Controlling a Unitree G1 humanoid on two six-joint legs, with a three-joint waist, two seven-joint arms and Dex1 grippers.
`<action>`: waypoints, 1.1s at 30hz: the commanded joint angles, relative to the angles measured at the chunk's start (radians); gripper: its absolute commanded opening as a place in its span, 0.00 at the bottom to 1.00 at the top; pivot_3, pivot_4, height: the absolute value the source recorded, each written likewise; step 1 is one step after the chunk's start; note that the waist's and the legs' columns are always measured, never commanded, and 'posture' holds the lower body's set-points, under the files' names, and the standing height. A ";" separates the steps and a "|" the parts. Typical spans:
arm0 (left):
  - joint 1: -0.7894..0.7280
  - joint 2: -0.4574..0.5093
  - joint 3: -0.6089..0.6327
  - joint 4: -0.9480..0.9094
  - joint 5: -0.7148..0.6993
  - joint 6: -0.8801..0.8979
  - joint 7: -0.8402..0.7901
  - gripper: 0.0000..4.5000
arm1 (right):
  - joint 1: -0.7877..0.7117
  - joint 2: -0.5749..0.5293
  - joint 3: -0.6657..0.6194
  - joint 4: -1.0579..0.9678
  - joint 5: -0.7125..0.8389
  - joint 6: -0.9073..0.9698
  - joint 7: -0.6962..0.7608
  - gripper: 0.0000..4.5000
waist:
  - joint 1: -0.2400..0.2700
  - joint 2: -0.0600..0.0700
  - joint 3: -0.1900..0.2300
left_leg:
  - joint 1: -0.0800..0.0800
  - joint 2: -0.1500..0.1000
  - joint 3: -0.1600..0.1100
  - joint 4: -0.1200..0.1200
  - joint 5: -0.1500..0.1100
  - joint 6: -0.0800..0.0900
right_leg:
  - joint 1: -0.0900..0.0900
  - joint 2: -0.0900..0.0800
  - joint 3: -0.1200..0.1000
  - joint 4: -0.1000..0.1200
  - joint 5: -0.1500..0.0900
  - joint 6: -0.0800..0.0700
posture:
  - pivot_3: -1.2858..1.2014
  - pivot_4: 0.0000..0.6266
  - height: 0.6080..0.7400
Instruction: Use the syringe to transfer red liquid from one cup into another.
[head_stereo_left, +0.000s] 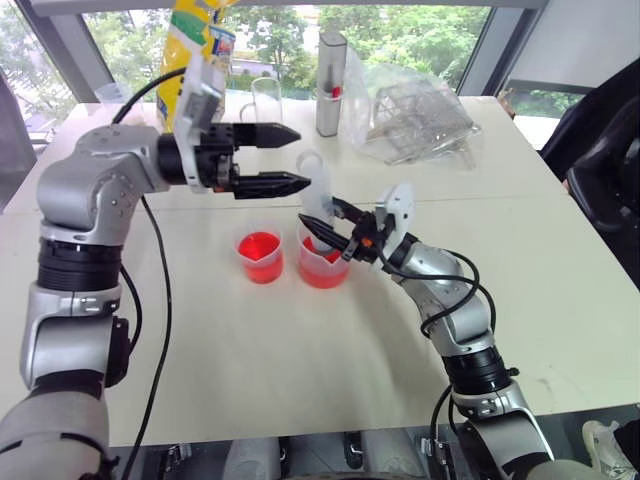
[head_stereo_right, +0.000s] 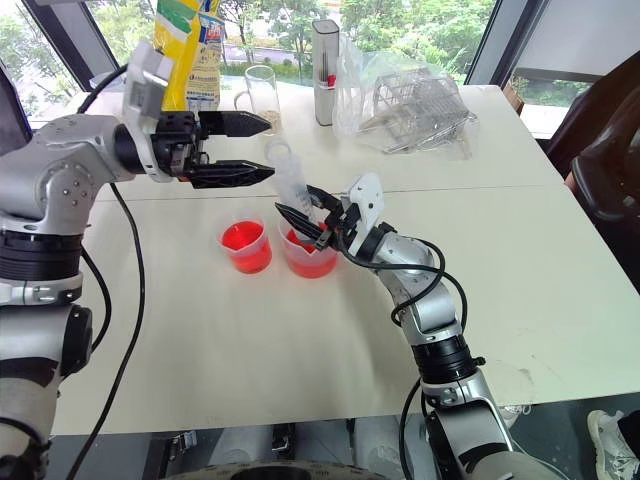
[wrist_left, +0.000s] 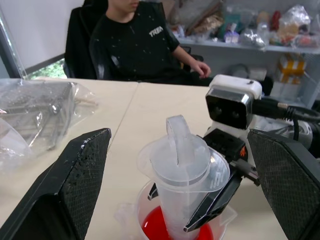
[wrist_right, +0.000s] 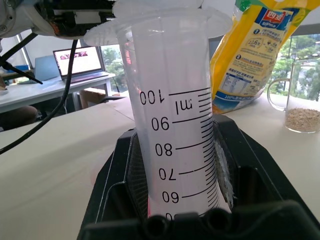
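A: What is seen of the setting?
B: A white tabletop (head_stereo_left: 250, 370) is set before large windows, and a seated person (wrist_left: 145, 42) is seen across it. A yellow bag (head_stereo_right: 188, 50), a glass mug (head_stereo_right: 260, 90), a metal canister (head_stereo_left: 331, 70) and crumpled clear plastic packaging (head_stereo_left: 415, 120) are kept at the far edge.

A: Where is the syringe, and how is it aligned?
B: The syringe (head_stereo_left: 322, 205) is held nearly upright, its long axis leaning slightly, with the plunger ring at the top and the tip end lowered into the spouted beaker (head_stereo_left: 322, 262). Red liquid (wrist_left: 160, 227) is seen in that beaker. The smaller cup (head_stereo_left: 260, 256), also holding red, is placed just beside it, toward the robot's left.

A: How are the grippers set?
B: The right gripper (head_stereo_left: 335, 238) is clamped around the syringe barrel low down. The left gripper (head_stereo_left: 290, 158) is spread wide, pointed level toward the robot's right, its fingers hanging either side of the plunger top without touching it.
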 joint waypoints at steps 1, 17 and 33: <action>-0.012 -0.013 0.017 -0.009 -0.004 -0.010 0.006 1.00 | 0.015 -0.013 0.009 -0.018 -0.005 0.000 0.012 0.32 | 0.000 0.000 0.000 | 0.000 0.000 0.000 0.000 0.000 0.000 | 0.000 0.000 0.000 0.000 0.000 0.000 | 0.52 0.24 1.00; 0.003 -0.030 0.018 -0.028 -0.008 0.027 0.010 0.11 | 0.002 -0.022 0.012 -0.020 -0.005 0.013 0.016 0.32 | 0.000 0.000 0.000 | 0.003 0.000 0.000 0.001 0.000 -0.001 | 0.001 0.000 0.001 0.006 0.000 0.000 | 0.52 0.24 1.00; -0.038 -0.013 0.038 -0.012 0.004 0.005 0.013 0.01 | -0.015 -0.046 0.044 -0.057 0.019 0.159 0.052 0.32 | 0.000 0.000 0.000 | 0.003 0.000 0.000 0.001 0.001 -0.001 | 0.000 0.000 0.001 0.007 0.000 0.000 | 0.52 0.24 1.00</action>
